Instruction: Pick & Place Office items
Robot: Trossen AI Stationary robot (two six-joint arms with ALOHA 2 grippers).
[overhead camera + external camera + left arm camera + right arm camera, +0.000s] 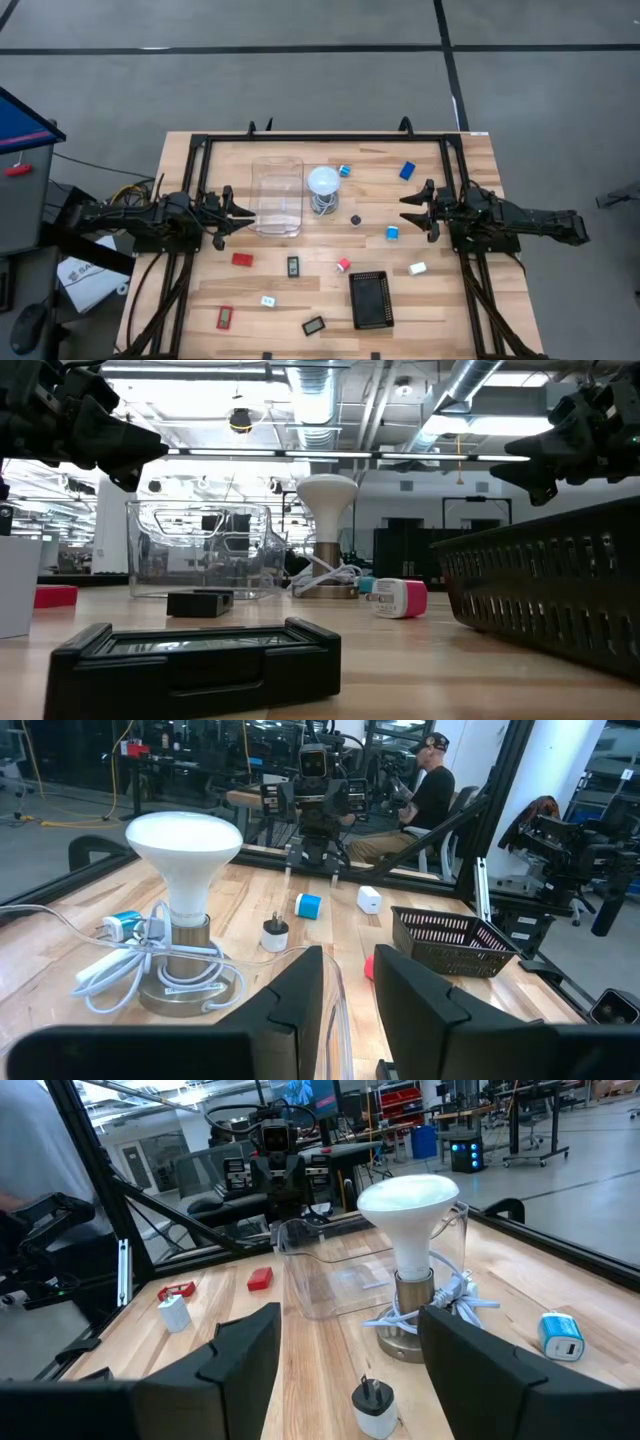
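In the low view we get a black flat piece right up front, then a red and white block, with the lamp behind. From above we see what that hides: office items scattered across the lower half. Left gripper has fingers slightly apart beside the clear box, right gripper spread wide, both holding nothing.

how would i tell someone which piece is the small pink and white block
Start at the white bulb lamp near the table's middle, beside the clear box. Go toward the black mesh tray on the near side. Just short of the tray's left corner lies the block, the only pink-and-white piece; the other blocks nearby are blue or white.
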